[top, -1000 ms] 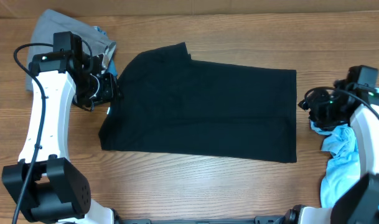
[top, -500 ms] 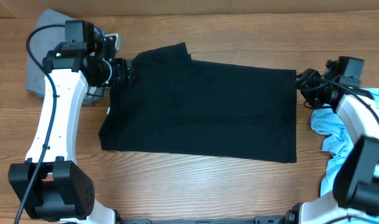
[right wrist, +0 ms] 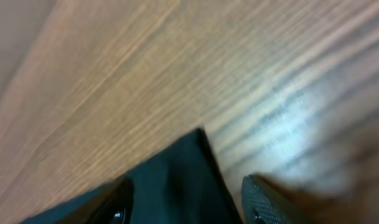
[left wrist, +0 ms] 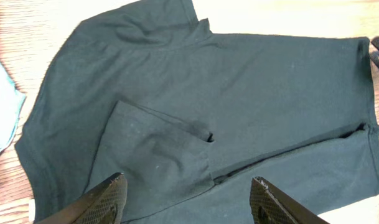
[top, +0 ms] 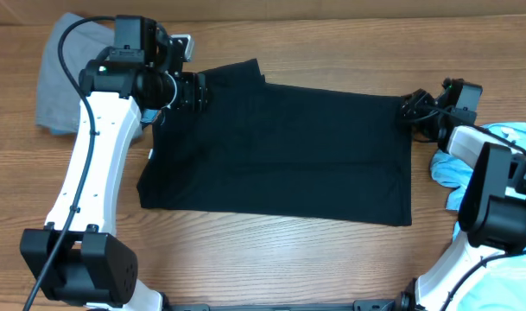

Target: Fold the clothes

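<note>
Wooden table (top: 271,259), black T-shirt (top: 288,147) spread flat. Left gripper (left wrist: 186,193) and right gripper (right wrist: 186,193) hover open over its far corners, empty; next, seemingly, pinch both corners.

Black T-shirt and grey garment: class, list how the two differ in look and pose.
Colour: the black T-shirt is dark, the grey garment pale. Pose: the black T-shirt lies spread across the middle, the grey garment bunched at the far-left corner, covering far less. Both are cloth resting on the wooden table.
</note>
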Motion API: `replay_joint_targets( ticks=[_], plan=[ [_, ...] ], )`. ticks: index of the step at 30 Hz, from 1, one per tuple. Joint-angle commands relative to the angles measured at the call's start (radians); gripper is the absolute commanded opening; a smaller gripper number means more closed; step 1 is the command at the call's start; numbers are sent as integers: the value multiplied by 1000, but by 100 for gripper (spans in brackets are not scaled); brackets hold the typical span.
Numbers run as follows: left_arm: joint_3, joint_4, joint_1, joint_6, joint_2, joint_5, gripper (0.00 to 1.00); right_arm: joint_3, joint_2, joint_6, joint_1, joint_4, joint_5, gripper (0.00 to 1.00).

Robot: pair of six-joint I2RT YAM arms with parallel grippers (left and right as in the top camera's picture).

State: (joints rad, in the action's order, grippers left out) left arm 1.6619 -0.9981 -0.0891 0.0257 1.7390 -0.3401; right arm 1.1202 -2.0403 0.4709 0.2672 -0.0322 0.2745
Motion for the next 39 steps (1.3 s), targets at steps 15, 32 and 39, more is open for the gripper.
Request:
replay_joint_targets(
  ticks=[15, 32, 39],
  plan=[
    [23, -6, -37, -11, -6, 106, 62, 5, -44, -93, -71, 43, 50, 15],
    [25, 344, -50, 6, 262, 128, 61, 20, 448, -172, -64, 640, 154, 4],
    [26, 562, -66, 19, 413, 110, 68, 20, 466, -170, -134, 874, 130, 4]
  ],
)
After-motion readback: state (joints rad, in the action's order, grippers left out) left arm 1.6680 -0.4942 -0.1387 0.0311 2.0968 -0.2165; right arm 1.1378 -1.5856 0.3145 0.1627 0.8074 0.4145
